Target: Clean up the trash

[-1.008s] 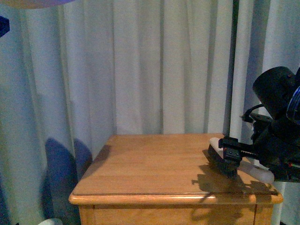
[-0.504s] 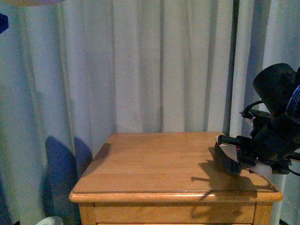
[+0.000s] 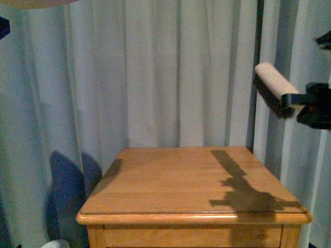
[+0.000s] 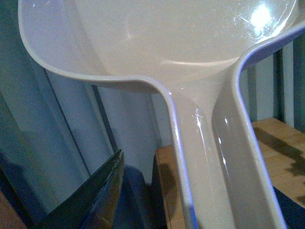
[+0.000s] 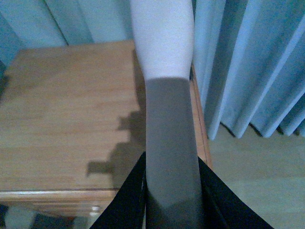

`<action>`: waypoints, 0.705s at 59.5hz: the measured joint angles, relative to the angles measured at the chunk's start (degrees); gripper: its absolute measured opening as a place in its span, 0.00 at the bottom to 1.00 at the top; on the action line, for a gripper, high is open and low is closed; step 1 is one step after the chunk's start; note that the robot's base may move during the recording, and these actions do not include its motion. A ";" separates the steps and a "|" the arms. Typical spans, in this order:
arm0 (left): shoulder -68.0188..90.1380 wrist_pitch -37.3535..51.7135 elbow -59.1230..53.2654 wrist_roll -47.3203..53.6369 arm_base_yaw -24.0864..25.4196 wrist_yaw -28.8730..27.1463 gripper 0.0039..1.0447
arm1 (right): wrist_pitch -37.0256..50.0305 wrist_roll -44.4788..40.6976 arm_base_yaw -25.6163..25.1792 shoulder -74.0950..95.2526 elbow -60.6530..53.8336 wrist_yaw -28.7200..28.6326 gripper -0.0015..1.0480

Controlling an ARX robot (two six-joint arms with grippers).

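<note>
No trash shows in any view. My right gripper (image 3: 312,106) is shut on the handle of the brush (image 3: 271,85), which hangs high above the right edge of the wooden table (image 3: 170,181), bristles facing down and left. In the right wrist view the brush's pale back (image 5: 164,57) runs out between the black fingers (image 5: 126,200) of that gripper (image 5: 171,195). The left wrist view is filled by the white dustpan (image 4: 157,43). Its handle runs down into my left gripper (image 4: 209,205), which is shut on it. One dark finger (image 4: 95,195) shows beside it. The pan's rim (image 3: 31,2) peeks in at the front view's top left.
Pale curtains (image 3: 155,72) hang close behind the table. Beyond the table's right side lies light floor (image 5: 257,181). A small white object (image 3: 54,243) sits low at the left, by the table's base. The brush and arm cast a shadow on the tabletop's right part.
My right gripper has lifted the brush from the table's right edge to well above it. The tabletop itself looks the same.
</note>
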 joint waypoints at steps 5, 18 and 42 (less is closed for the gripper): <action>0.00 0.00 0.00 0.00 0.00 0.00 0.60 | 4.15 -2.54 0.00 -7.34 -5.66 2.38 0.20; 0.00 0.00 0.00 0.00 0.00 0.00 0.60 | 4.26 -4.44 -0.13 -26.21 -15.39 5.97 0.20; 0.00 0.00 0.00 0.00 0.00 0.00 0.60 | 0.02 -4.63 0.81 -38.05 -19.82 11.63 0.20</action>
